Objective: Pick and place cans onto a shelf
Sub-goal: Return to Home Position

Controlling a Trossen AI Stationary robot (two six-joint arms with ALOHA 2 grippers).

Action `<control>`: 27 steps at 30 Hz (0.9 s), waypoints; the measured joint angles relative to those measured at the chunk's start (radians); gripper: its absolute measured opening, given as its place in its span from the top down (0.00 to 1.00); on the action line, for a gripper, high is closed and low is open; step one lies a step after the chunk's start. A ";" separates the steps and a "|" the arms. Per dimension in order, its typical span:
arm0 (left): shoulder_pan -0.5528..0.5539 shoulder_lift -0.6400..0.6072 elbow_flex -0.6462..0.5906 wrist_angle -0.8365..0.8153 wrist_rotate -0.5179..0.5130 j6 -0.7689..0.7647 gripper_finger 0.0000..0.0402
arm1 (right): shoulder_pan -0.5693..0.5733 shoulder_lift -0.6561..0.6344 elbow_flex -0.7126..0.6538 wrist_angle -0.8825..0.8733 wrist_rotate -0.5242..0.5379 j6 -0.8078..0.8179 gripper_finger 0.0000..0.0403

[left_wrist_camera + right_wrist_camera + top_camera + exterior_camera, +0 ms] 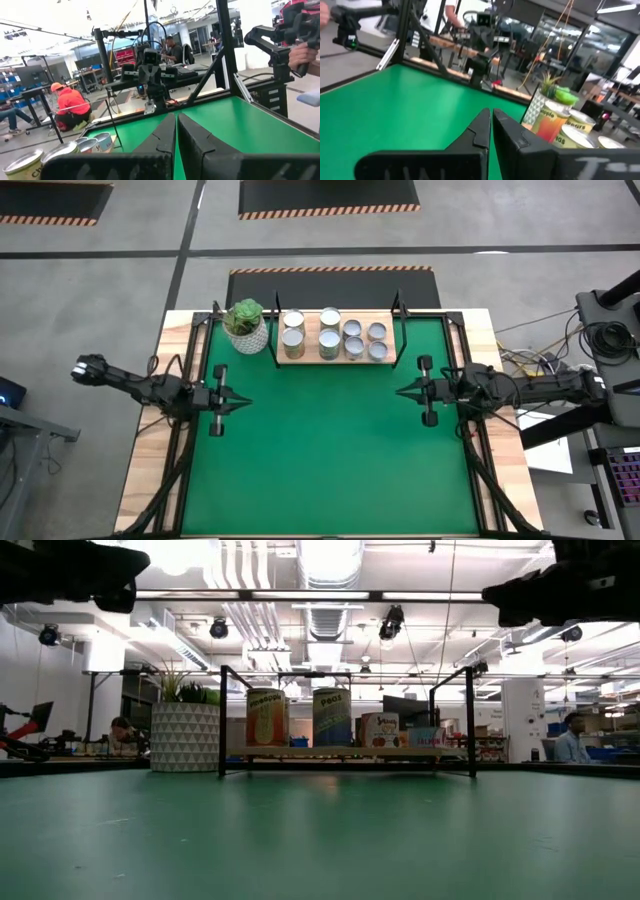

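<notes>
From above: all eight cans [329,340] are sitting on the shelf [310,330] at the far edge of the tabletop [330,470], paired up four across. The plant pot [247,328] is standing just beside the shelf's left end. Nothing's lying loose on the green, so I'm reading the placing part as done.

The left hand [247,402] and right hand [399,391] are hovering at opposite sides of the tabletop, tips pointing at each other, well apart from the shelf. That fits a park pose: they're staying clear so no can gets knocked.

Low view: the shelf is sitting dead centre, with the taller cans standing toward the pot end and the shorter ones toward the other. The back ones are hiding behind the front row, so I can't really count eight from here. The left arm [70,570] and right arm [560,590] are hanging as dark shapes up high, off the tabletop.

Left wrist view: the fingers [162,137] are lying together, with only a thin sliver of green showing between them, and they're gripping nothing. A few can tops are peeking into view beside the hand, and the right arm is facing it across the mat.

Right wrist view: same deal, with the fingers together and empty. The pot and some cans are showing off to one side, near but not touching the hand.
</notes>
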State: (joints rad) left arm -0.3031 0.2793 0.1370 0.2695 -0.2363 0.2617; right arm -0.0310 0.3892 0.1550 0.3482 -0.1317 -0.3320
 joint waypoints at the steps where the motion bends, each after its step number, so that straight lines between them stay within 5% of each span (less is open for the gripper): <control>1: 0.000 -0.010 -0.011 0.000 0.000 -0.001 1.00 | 0.000 -0.012 -0.009 0.004 0.000 -0.001 0.98; 17: 0.000 -0.199 -0.127 0.016 0.000 -0.139 1.00 | 0.000 -0.126 -0.142 0.135 -0.069 -0.008 0.98; 27: 0.000 -0.281 -0.115 0.175 0.000 0.026 1.00 | 0.000 -0.207 -0.136 0.145 -0.115 0.044 0.98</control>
State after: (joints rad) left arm -0.3031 -0.0017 0.0215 0.4443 -0.2359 0.2876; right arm -0.0311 0.1825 0.0185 0.4935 -0.2463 -0.2880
